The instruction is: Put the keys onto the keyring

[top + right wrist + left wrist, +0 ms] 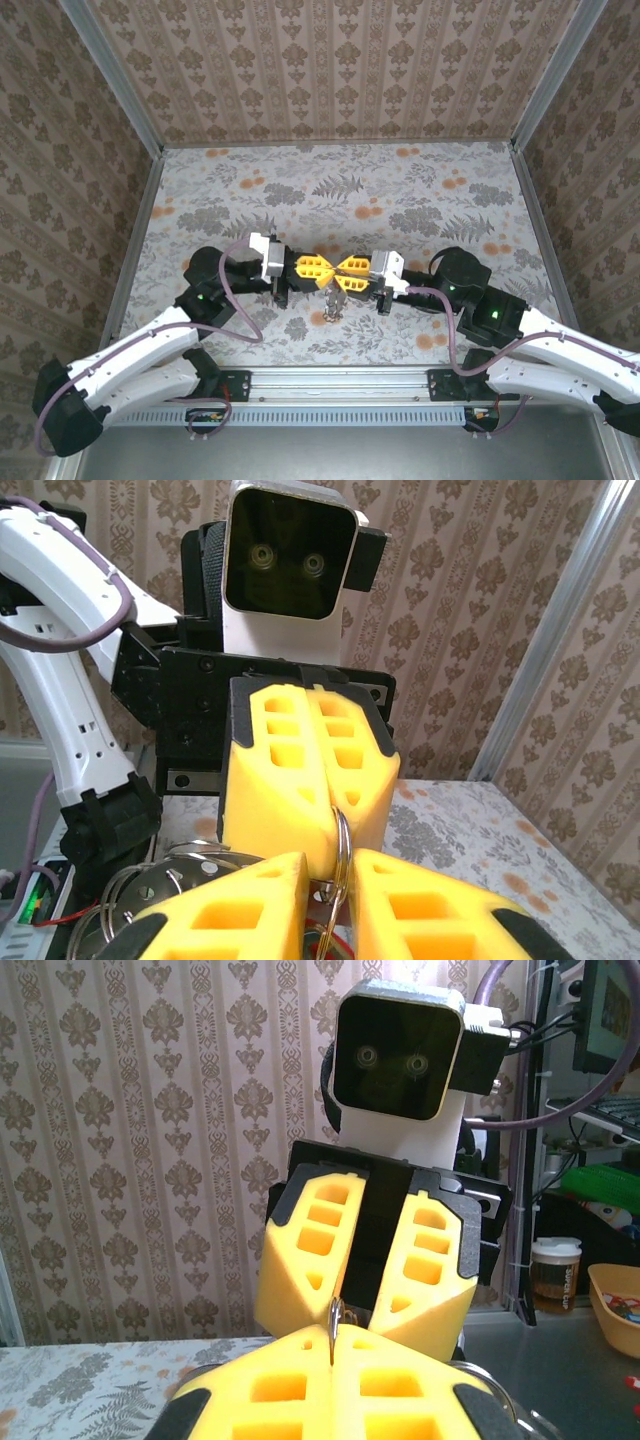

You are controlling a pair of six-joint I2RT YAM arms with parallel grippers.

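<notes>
Right gripper (328,880) is standing narrowly parted around the keyring (343,835); contact cannot be told. Left gripper (322,825) is pressing its fingers together, pinching that ring's edge. Keys (333,306) are hanging beneath the meeting fingertips, over the table (300,180).

A robot lab test cell: wallpaper-patterned panels (330,60) in aluminium framing (115,75), cluttered shelves (600,1120) beyond.
</notes>
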